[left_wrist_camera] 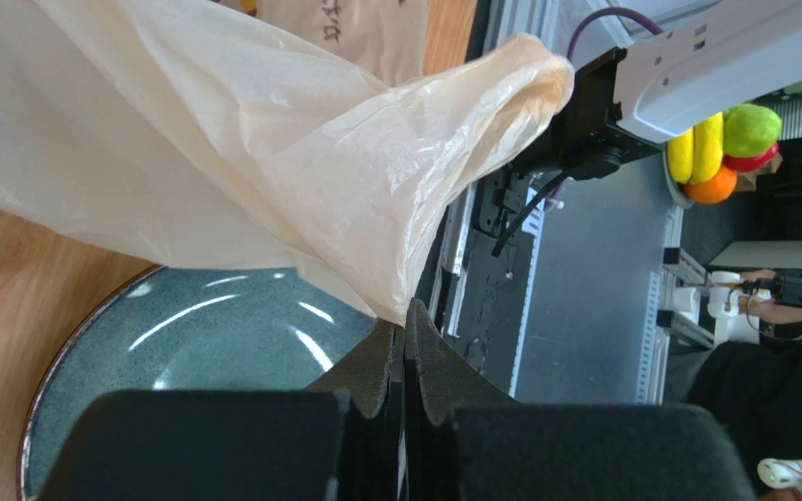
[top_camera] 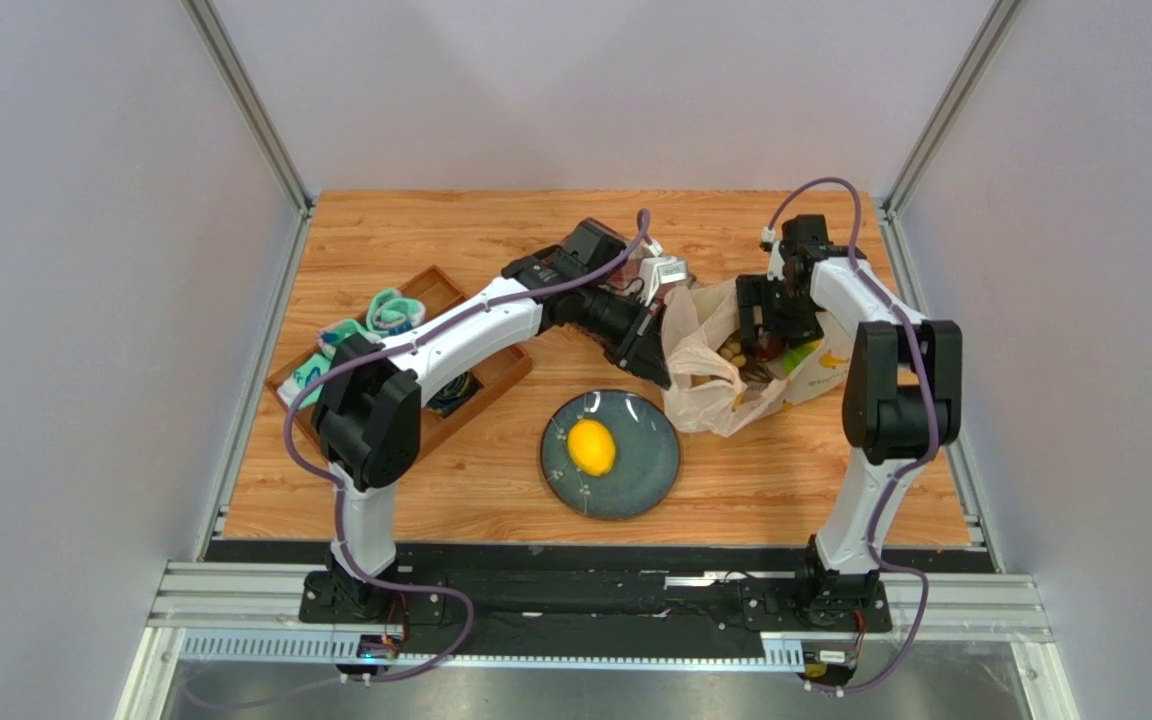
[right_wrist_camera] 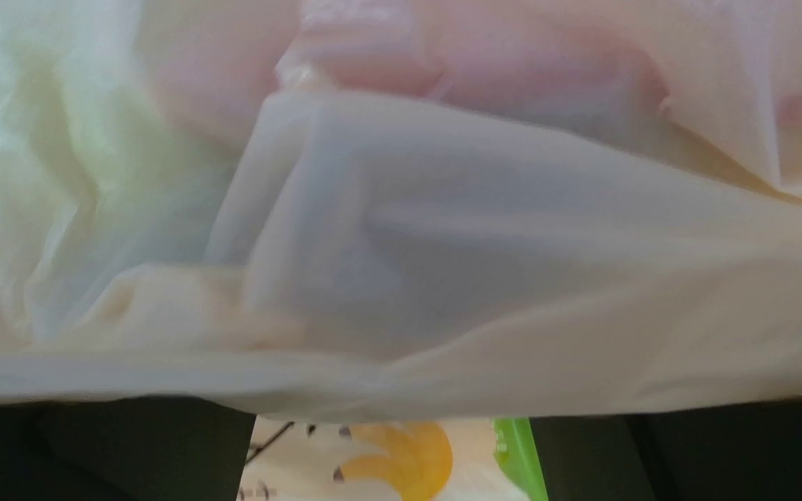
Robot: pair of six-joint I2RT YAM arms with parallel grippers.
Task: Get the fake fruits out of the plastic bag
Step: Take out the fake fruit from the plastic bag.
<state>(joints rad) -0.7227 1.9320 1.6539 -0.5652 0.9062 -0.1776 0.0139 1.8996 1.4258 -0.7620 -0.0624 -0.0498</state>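
Beside the plate, thin crinkly translucent beige plastic bag, bunched

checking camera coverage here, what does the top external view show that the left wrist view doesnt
Only the top external view: the yellow plastic lemon and the brown wooden tray. Only the left wrist view: the left jaws plainly shut, pinching an edge of the crinkly translucent beige plastic bag. Both: that bag and the round blue-grey plate.

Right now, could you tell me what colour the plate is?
The plate is dark blue-grey; the top view shows it best.
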